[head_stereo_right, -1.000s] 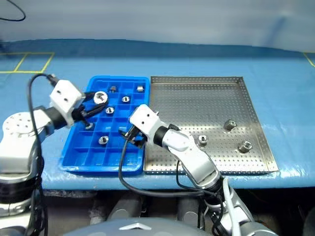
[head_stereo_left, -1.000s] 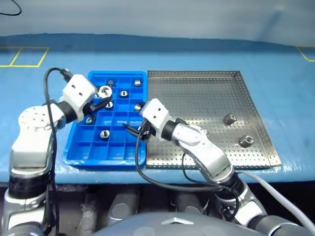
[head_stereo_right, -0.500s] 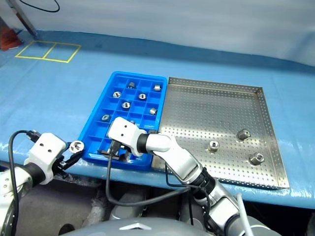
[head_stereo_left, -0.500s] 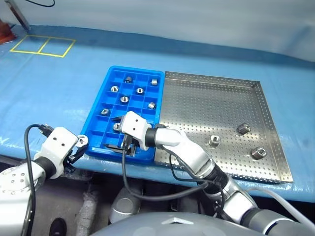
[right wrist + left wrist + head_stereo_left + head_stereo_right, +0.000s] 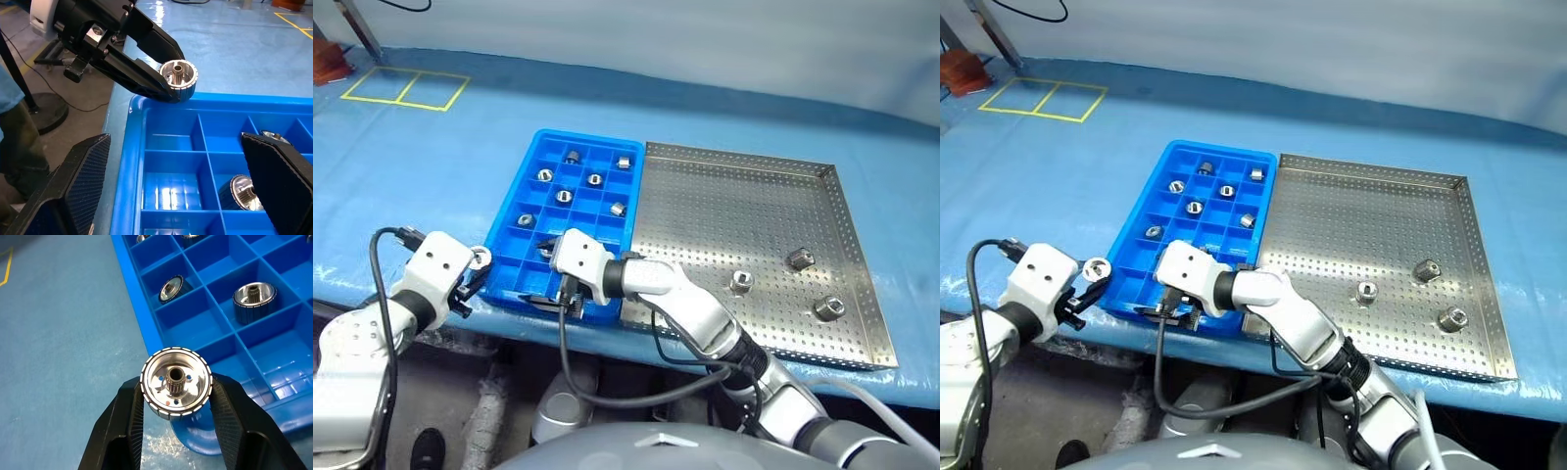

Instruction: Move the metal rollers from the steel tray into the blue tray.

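Left pincer (image 5: 177,396): I see it clamped on one roller (image 5: 176,389), just off blue tray's (image 5: 505,227) near-left corner.
Right pincer (image 5: 181,196): wide open, empty, over tray's near cells.
Rollers: several in blue cells, three on steel tray (image 5: 724,211).

Blue tray (image 5: 509,257) lies on the counter (image 5: 431,186), its long side touching the steel tray (image 5: 744,206). Eight metal rollers (image 5: 594,179) sit in separate compartments of the blue tray. Three rollers (image 5: 741,282) are on the steel tray, toward the side away from the blue tray. Left pincer (image 5: 478,262) grips one roller (image 5: 481,258) just outside the blue tray's near corner. Right pincer (image 5: 551,299) is spread wide over the blue tray's near edge.
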Motion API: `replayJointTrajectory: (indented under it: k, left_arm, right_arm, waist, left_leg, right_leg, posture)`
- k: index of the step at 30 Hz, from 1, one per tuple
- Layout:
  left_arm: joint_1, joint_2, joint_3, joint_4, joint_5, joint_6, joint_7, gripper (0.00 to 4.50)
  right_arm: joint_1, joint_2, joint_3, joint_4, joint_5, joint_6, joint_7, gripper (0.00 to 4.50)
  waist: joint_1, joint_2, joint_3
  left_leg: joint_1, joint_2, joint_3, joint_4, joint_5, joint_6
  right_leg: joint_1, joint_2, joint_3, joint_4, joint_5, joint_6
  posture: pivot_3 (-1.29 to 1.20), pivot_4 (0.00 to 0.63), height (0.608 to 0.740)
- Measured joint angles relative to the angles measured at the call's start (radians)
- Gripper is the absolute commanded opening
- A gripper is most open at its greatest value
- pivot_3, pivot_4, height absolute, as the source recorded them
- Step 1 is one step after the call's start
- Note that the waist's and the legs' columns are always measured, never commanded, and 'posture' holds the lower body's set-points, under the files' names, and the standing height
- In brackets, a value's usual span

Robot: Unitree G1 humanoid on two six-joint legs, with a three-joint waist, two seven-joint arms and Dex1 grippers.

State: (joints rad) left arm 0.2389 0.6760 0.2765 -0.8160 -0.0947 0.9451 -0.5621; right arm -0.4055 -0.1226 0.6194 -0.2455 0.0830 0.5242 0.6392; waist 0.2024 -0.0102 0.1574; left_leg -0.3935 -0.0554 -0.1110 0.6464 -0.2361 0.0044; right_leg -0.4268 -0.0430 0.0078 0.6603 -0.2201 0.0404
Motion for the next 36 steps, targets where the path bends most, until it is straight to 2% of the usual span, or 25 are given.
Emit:
replayJointTrajectory:
  k: [7,9,11,14,17,22,27,29,32,36]
  left_arm:
    - [0.01,0.057,-0.049,0.017,-0.014,0.028,-0.026,1.69]
    - [0.013,0.099,-0.055,0.016,-0.014,0.037,-0.031,1.69]
    - [0.017,0.129,-0.055,0.014,-0.014,0.055,-0.032,2.42]
    - [-0.001,0.127,-0.055,0.018,-0.025,0.077,-0.027,3.27]
    - [-0.084,0.051,-0.055,0.029,-0.066,0.09,-0.016,4.28]
    - [-0.265,-0.085,-0.073,0.071,-0.111,0.015,0.031,4.28]
    - [-0.382,-0.189,-0.168,0.199,-0.082,-0.166,0.096,4.28]
    - [-0.427,-0.227,-0.243,0.253,-0.082,-0.241,0.083,4.28]
    - [-0.439,-0.236,-0.332,0.302,-0.083,-0.328,0.036,4.28]
    - [-0.456,-0.276,-0.389,0.347,-0.084,-0.409,0.006,4.28]
  right_arm:
    - [0.024,-0.01,-0.004,-0.02,-0.002,0.006,-0.027,4.5]
    - [0.028,-0.011,-0.006,-0.024,-0.002,0.01,-0.032,4.5]
    - [0.028,-0.011,-0.011,-0.037,-0.002,0.01,-0.035,4.5]
    - [0.031,-0.017,-0.024,-0.042,-0.002,0.011,-0.044,4.5]
    - [0.04,-0.026,-0.039,-0.05,-0.006,0.022,-0.062,4.5]
    - [0.055,-0.046,-0.114,-0.12,-0.015,0.067,-0.12,4.5]
    - [0.074,-0.092,-0.275,-0.165,-0.057,0.188,-0.239,4.5]
    - [0.105,-0.119,-0.369,-0.207,-0.064,0.277,-0.282,4.5]
    - [0.155,-0.166,-0.48,-0.276,-0.063,0.383,-0.31,4.5]
    - [0.232,-0.201,-0.568,-0.37,-0.046,0.507,-0.316,4.5]
  waist:
    - [-0.024,0.0,0.0]
    - [-0.032,0.0,0.0]
    - [-0.047,0.001,0.0]
    - [-0.066,0.001,0.0]
    - [-0.072,0.0,0.0]
    - [-0.076,0.0,0.0]
    - [-0.101,-0.001,0.0]
    - [-0.109,-0.001,0.0]
    - [-0.147,-0.001,0.0]
    - [-0.203,0.0,0.0]
  left_leg:
    - [-0.001,0.001,0.0,-0.002,0.0,0.0]
    - [0.0,0.001,0.0,-0.002,0.0,-0.001]
    - [0.0,0.001,0.0,-0.002,0.0,-0.001]
    - [0.0,0.001,0.0,-0.002,0.0,-0.001]
    - [-0.001,0.001,-0.001,-0.002,0.0,-0.001]
    - [-0.002,0.001,-0.002,-0.001,0.001,-0.003]
    - [-0.002,0.001,0.001,0.0,0.004,-0.007]
    - [-0.004,0.0,0.001,0.0,0.004,-0.006]
    - [-0.004,0.001,0.005,0.0,0.002,-0.003]
    - [-0.004,0.002,0.008,0.0,-0.001,0.002]
  right_leg:
    - [0.0,0.0,0.0,0.0,-0.001,-0.001]
    - [0.0,0.0,0.0,0.0,-0.002,-0.003]
    - [0.001,0.0,0.0,0.0,-0.002,-0.004]
    - [0.001,0.0,0.0,0.0,-0.002,-0.003]
    - [0.0,0.0,-0.001,0.0,0.0,-0.001]
    - [0.001,-0.001,-0.002,-0.001,0.001,-0.001]
    - [0.001,-0.002,0.001,-0.001,0.004,-0.005]
    - [0.001,-0.002,0.001,-0.002,0.005,-0.007]
    - [0.0,-0.004,0.003,-0.002,0.007,-0.005]
    - [-0.001,-0.008,0.003,-0.002,0.006,-0.004]
  posture:
    - [0.29,0.15,0.74]
    - [0.29,0.15,0.74]
    - [0.28,0.15,0.74]
    - [0.27,0.15,0.74]
    - [0.22,0.15,0.74]
    - [0.15,0.15,0.74]
    - [0.05,0.15,0.74]
    - [0.02,0.15,0.74]
    - [-0.04,0.15,0.74]
    - [-0.07,0.15,0.74]
